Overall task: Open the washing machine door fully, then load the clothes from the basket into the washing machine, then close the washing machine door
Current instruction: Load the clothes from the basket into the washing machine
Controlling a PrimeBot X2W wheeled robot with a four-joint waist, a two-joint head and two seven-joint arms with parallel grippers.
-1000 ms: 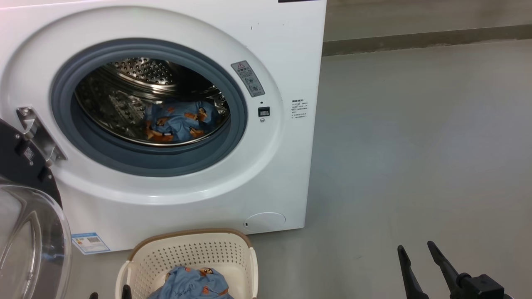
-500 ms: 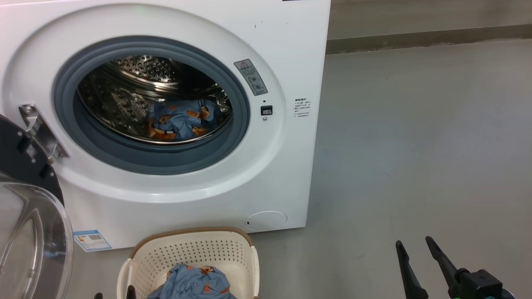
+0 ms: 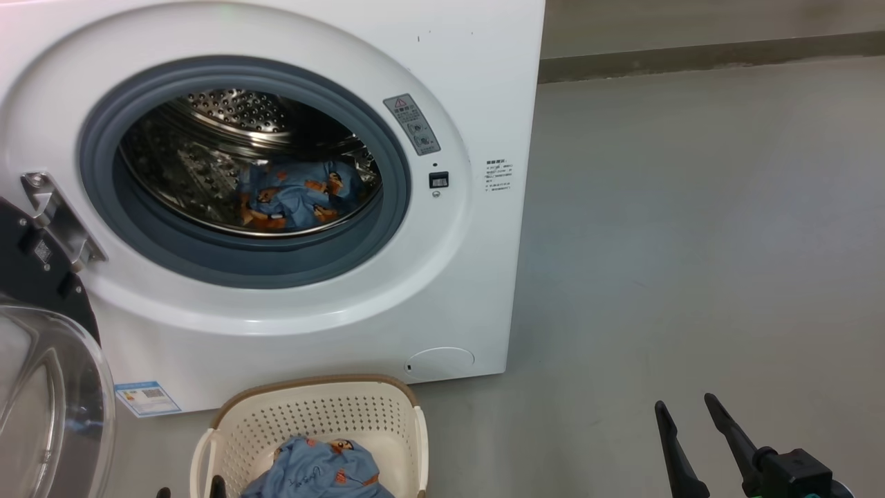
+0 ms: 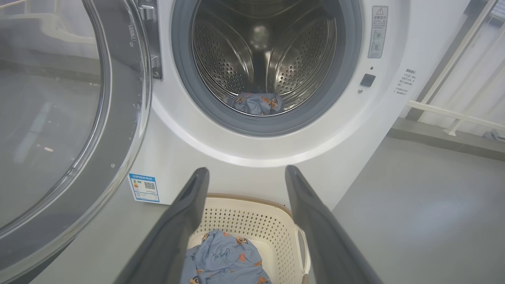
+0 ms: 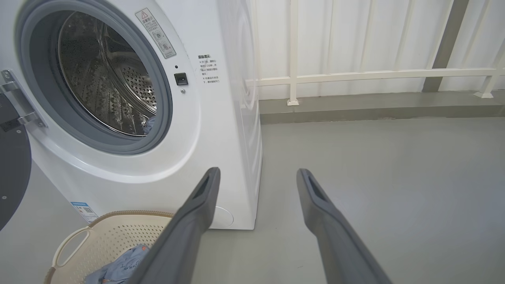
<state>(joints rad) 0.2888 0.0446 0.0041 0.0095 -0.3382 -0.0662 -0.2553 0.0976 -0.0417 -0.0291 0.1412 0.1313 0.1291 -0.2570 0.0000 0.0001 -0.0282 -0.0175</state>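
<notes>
The white washing machine [image 3: 470, 83] stands with its round door [image 3: 48, 387] swung wide open to the left on a metal hinge [image 3: 52, 214]. Blue printed clothes [image 3: 297, 194] lie at the bottom of the steel drum. On the floor before the machine, the cream perforated basket [image 3: 311, 408] holds more blue printed clothes [image 3: 314, 474]. My left gripper [image 4: 246, 170] hangs open above the basket's near side, holding nothing; its tips [image 3: 188, 490] show at the head view's bottom edge. My right gripper [image 3: 685, 402] is open over bare floor, to the right of the machine and basket.
Grey floor [image 3: 691, 207] stretches to the right of the machine. A low kerb [image 5: 375, 104] and a white railing [image 5: 355, 74] run along the back wall. The open door takes up the space left of the basket [image 4: 252, 205].
The head view has shifted slightly. Both grippers stay open, and the clothes, basket and door have not visibly moved.
</notes>
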